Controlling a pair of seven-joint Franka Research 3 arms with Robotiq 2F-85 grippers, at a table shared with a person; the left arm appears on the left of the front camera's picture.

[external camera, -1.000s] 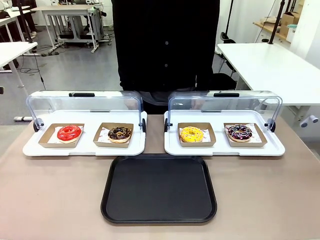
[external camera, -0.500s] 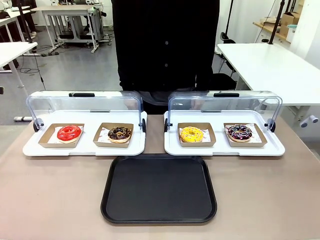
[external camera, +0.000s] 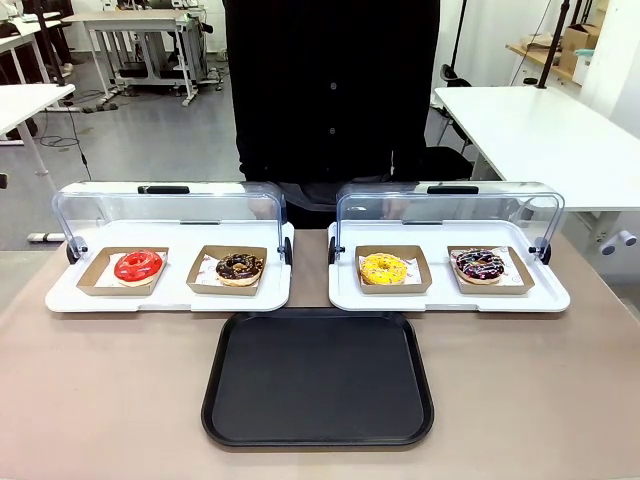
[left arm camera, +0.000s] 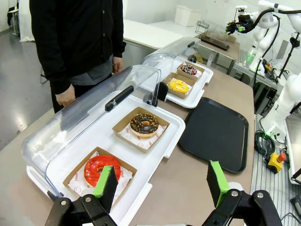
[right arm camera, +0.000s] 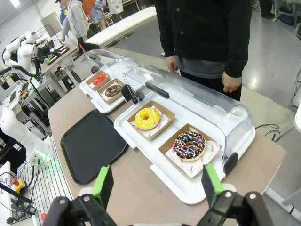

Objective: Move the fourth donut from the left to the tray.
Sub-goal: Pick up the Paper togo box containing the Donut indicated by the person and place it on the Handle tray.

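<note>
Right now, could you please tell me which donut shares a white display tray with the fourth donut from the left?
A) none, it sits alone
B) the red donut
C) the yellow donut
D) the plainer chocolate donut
C: the yellow donut sits beside the fourth donut on the same white display tray, the one on the robot's right.

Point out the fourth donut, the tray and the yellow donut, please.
fourth donut [external camera: 467, 267], front view, left side of its glazed ring.
tray [external camera: 318, 380], front view, bare middle of its floor.
yellow donut [external camera: 372, 270], front view, left side of its ring.
</note>
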